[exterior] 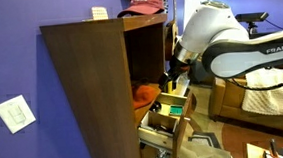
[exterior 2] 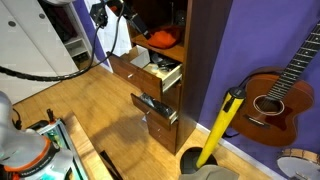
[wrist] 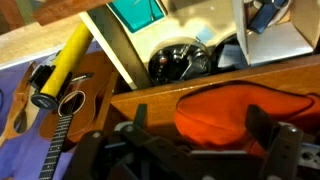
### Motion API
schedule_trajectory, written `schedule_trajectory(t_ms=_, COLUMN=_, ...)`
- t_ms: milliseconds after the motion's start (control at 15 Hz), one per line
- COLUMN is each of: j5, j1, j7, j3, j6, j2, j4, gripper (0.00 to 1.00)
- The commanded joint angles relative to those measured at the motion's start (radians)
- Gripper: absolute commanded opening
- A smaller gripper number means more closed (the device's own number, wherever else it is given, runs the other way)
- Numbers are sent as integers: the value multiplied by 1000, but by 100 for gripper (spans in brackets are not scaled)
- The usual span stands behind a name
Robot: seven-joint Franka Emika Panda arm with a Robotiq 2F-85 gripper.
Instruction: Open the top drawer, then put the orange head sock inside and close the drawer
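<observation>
Cropped jaws, perhaps flanking orange head sock

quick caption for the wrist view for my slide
Wrist view: open pincer poised over the orange head sock, top drawer open beyond it, guitar at left.

The sock is laid inside the cabinet, above the pulled-out top drawer. A cap is set on top, and a guitar is hung beside it.
</observation>
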Motion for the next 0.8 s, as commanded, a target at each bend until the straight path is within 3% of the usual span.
schedule_trajectory(t_ms=0, j5=-38, j1=-36, j7=50, j3=31, j6=153, j2=104, j4=28, gripper=100)
schedule_trajectory(t_ms=400, j5=-11, j1=-33, j7=51, j3=26, j6=359, j2=227, j4=49, gripper=100)
schedule_trajectory(t_ms=733, j5=5, j1=-19, j7=40, j3=27, j6=388, j2=295, j4=78, gripper=100)
